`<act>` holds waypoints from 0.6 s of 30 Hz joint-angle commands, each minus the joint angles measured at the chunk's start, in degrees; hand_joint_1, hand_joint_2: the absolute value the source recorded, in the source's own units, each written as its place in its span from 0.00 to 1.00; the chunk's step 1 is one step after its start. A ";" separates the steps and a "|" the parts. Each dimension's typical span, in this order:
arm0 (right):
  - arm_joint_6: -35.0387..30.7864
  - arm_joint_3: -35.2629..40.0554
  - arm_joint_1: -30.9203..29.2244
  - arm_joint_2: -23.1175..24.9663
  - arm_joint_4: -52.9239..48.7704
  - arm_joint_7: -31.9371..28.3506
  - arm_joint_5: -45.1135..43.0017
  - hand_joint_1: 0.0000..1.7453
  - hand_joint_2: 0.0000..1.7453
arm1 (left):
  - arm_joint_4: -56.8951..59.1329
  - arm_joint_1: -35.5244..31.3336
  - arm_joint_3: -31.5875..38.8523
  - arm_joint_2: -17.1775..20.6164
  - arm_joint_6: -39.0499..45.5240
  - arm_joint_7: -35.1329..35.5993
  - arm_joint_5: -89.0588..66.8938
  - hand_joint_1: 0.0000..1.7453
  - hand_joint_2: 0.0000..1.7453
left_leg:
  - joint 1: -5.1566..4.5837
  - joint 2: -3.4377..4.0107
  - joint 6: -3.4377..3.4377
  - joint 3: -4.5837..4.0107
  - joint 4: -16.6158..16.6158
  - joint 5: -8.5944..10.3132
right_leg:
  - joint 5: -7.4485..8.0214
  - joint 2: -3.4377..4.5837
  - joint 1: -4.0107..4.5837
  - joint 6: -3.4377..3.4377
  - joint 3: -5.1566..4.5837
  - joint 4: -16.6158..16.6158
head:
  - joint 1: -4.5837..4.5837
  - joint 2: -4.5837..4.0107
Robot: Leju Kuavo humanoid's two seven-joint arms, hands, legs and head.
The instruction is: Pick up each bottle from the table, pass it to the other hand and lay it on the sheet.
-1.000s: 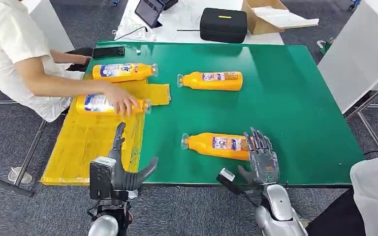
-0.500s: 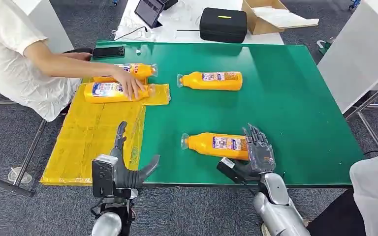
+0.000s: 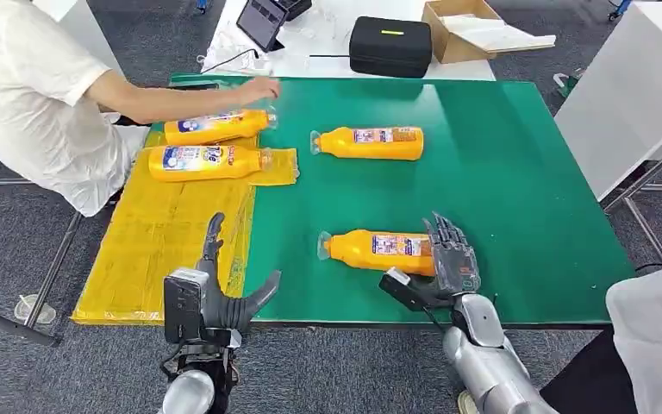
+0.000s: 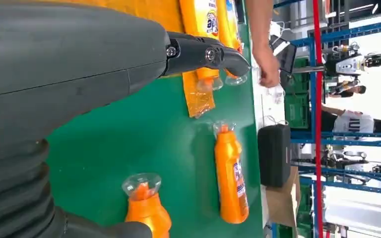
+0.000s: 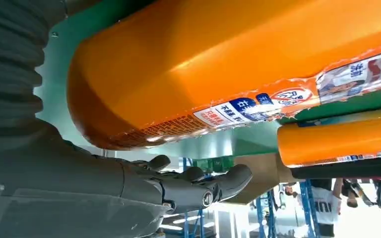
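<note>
My right robot hand [image 3: 450,259], fingers spread, cups the near bottle's [image 3: 377,251] base; my left robot hand [image 3: 224,297] hangs splayed, empty.

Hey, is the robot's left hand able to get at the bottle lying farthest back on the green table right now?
Probably not easily. The left hand hovers open at the table's near edge, while that far bottle lies well across the green table. Nothing blocks the way; it's just a long stretch.
</note>
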 commanded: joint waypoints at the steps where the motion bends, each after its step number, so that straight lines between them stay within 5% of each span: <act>1: 7.61 0.67 -2.11 -1.65 10.95 0.37 -1.17 0.99 1.00 | 3.94 -2.65 -1.65 0.89 -0.57 0.41 0.26 0.00 1.00 | 0.00 -0.10 0.04 0.21 -0.07 0.01 | -0.02 -0.16 0.02 -0.05 0.25 -0.07 | -0.02 0.00; 18: 13.50 -0.39 -2.49 -1.35 15.44 -1.36 -4.14 1.00 1.00 | 3.51 -2.38 -1.88 1.34 -0.62 0.36 0.55 0.00 1.00 | 0.05 -0.12 0.12 0.80 -0.10 -0.08 | -0.04 -0.23 0.09 -0.07 0.81 -0.23 | -0.02 0.00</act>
